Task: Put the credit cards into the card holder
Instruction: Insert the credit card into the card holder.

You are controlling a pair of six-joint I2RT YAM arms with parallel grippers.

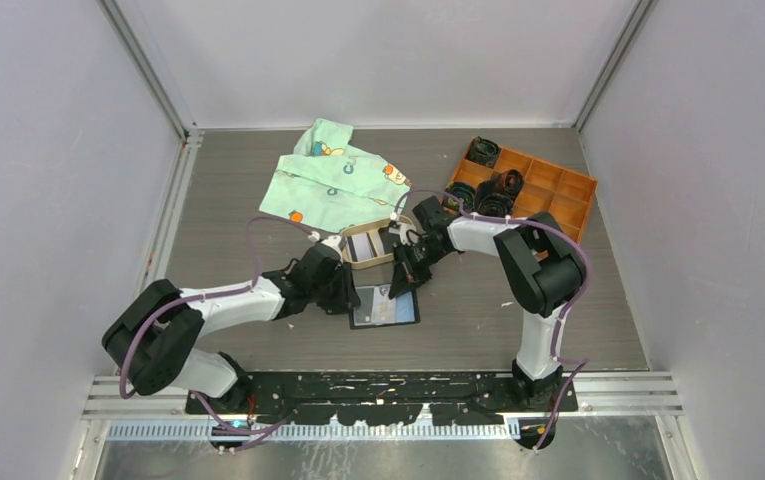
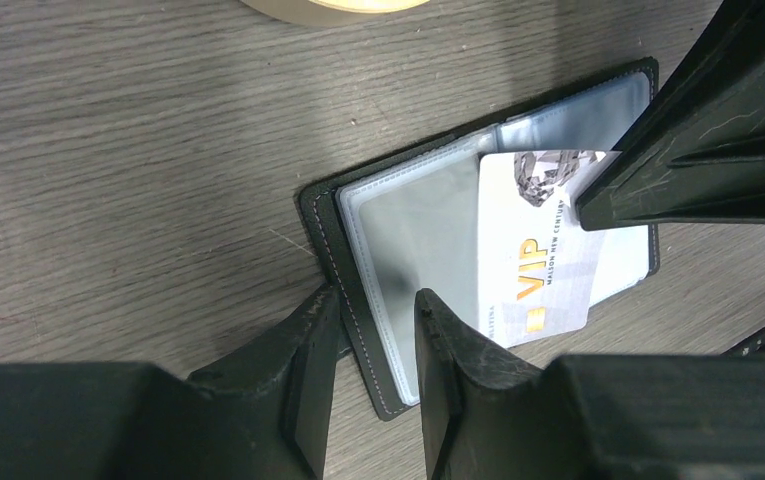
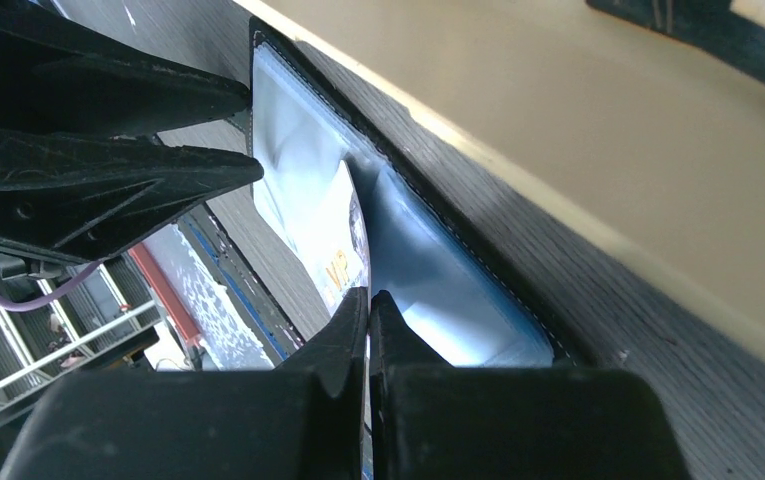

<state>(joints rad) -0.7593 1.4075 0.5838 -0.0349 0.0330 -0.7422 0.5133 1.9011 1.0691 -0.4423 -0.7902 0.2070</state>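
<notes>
The grey wood-grain surface (image 1: 258, 230) carries 4 things. A black card holder (image 1: 398, 312) lies open and flat near the front centre. A tan oval tray (image 1: 368, 264) sits just behind it. A pale green printed cloth (image 1: 333, 185) lies rumpled behind the tray. An orange compartment box (image 1: 570, 190) sits askew at the back right.
</notes>
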